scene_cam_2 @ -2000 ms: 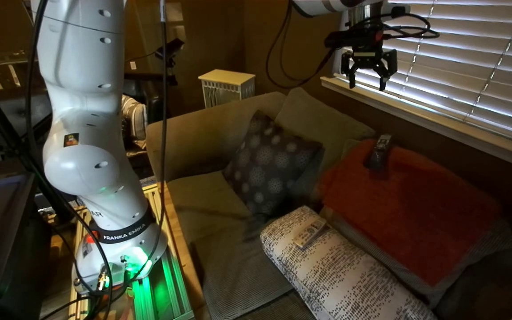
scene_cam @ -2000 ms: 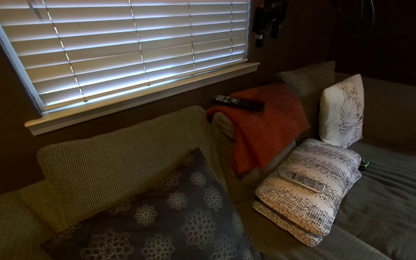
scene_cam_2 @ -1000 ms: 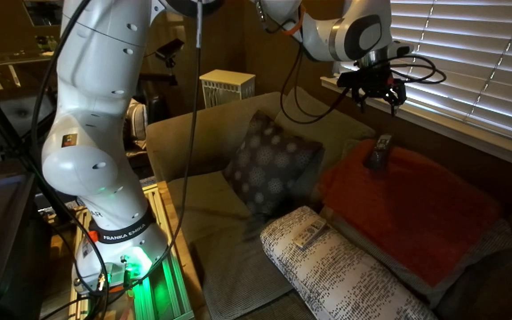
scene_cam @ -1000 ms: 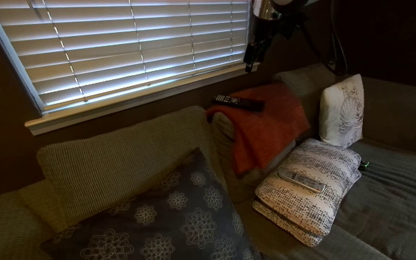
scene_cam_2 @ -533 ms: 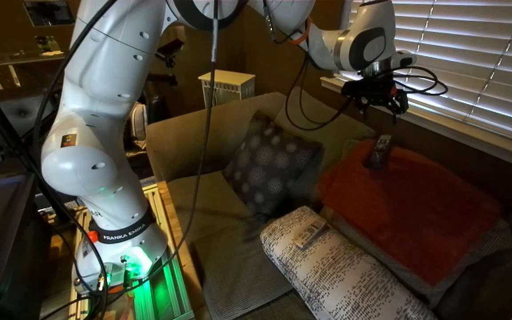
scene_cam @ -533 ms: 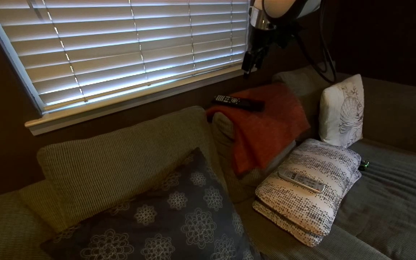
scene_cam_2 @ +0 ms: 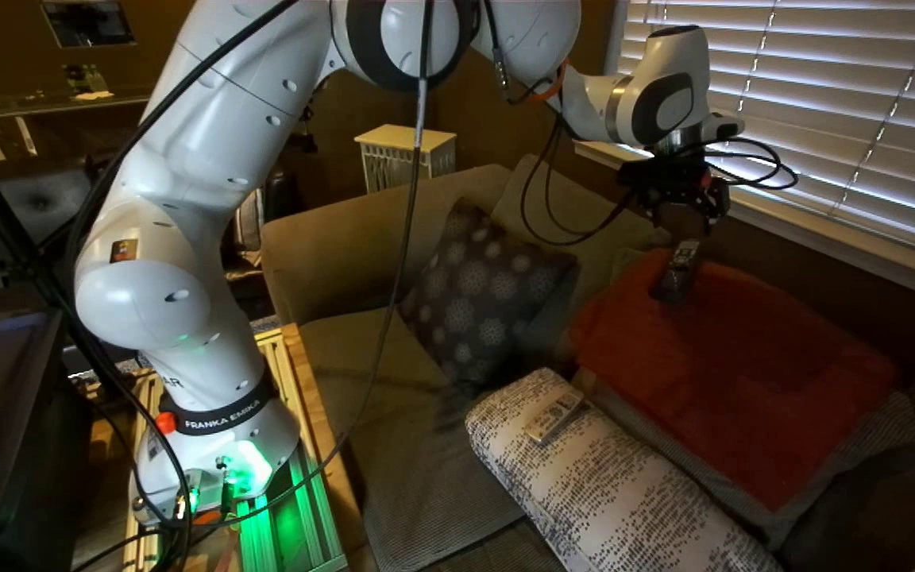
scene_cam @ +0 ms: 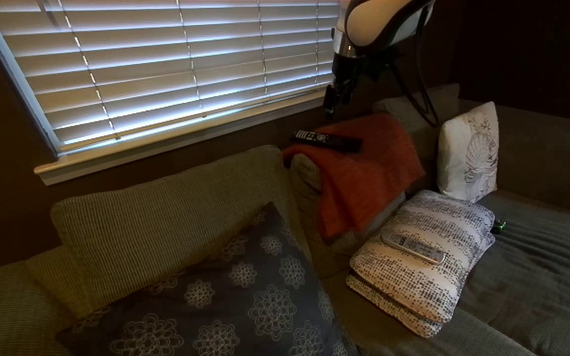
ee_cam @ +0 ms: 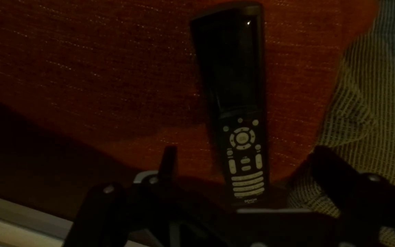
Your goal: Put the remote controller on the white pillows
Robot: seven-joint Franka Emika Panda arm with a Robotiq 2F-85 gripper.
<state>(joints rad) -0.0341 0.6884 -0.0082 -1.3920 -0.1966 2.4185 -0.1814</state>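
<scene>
The remote controller, a slim black bar with pale buttons, lies on the orange-red blanket in both exterior views (scene_cam: pixel 327 140) (scene_cam_2: pixel 677 272) and fills the middle of the wrist view (ee_cam: pixel 240 85). The white pillows, stacked and dotted with dark specks, lie on the seat in both exterior views (scene_cam: pixel 403 282) (scene_cam_2: pixel 608 485); they are out of the wrist view. My gripper (scene_cam_2: pixel 681 226) hangs above the remote's button end, apart from it. In the wrist view my gripper (ee_cam: pixel 244 149) is open and empty, its fingers to either side of the remote's lower end.
A pale grey remote (scene_cam: pixel 412 247) lies on the white pillows. The orange-red blanket (scene_cam_2: pixel 751 373) drapes over the sofa back, beside the window sill (scene_cam: pixel 191 128). A dark grey patterned cushion (scene_cam_2: pixel 481 294) and a white printed pillow (scene_cam: pixel 468 153) lean on the sofa.
My gripper has come down from beside the window blinds to just above the remote. The arm has stretched out and lowered. The remotes, pillows and blanket have not moved.
</scene>
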